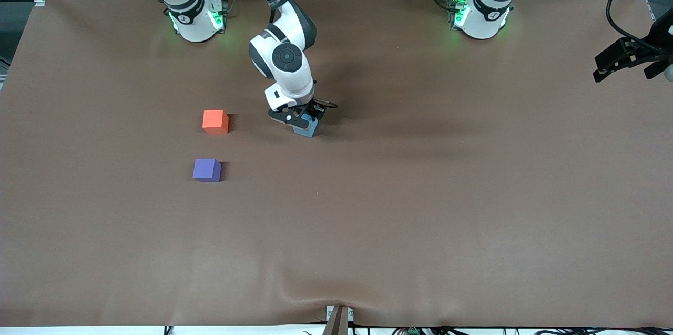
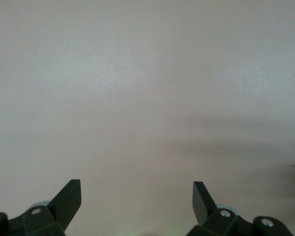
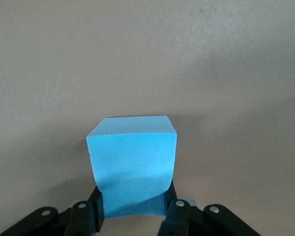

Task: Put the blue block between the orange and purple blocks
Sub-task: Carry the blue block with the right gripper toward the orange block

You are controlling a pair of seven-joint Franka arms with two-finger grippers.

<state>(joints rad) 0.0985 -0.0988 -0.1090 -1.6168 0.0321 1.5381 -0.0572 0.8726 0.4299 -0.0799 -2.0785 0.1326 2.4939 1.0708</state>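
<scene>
My right gripper (image 1: pixel 301 120) is shut on the blue block (image 1: pixel 306 127), a light sky-blue cube at the table surface near the middle; I cannot tell whether it rests on the cloth. In the right wrist view the blue block (image 3: pixel 132 164) fills the space between the fingers (image 3: pixel 174 209). The orange block (image 1: pixel 215 121) sits toward the right arm's end. The purple block (image 1: pixel 206 170) sits nearer to the front camera than the orange one, with a gap between them. My left gripper (image 1: pixel 625 59) waits open at the left arm's end; its wrist view shows the fingers (image 2: pixel 69 199) wide apart over bare cloth.
A brown cloth (image 1: pixel 420 209) covers the whole table. A small bracket (image 1: pixel 338 319) sticks up at the table edge nearest the front camera.
</scene>
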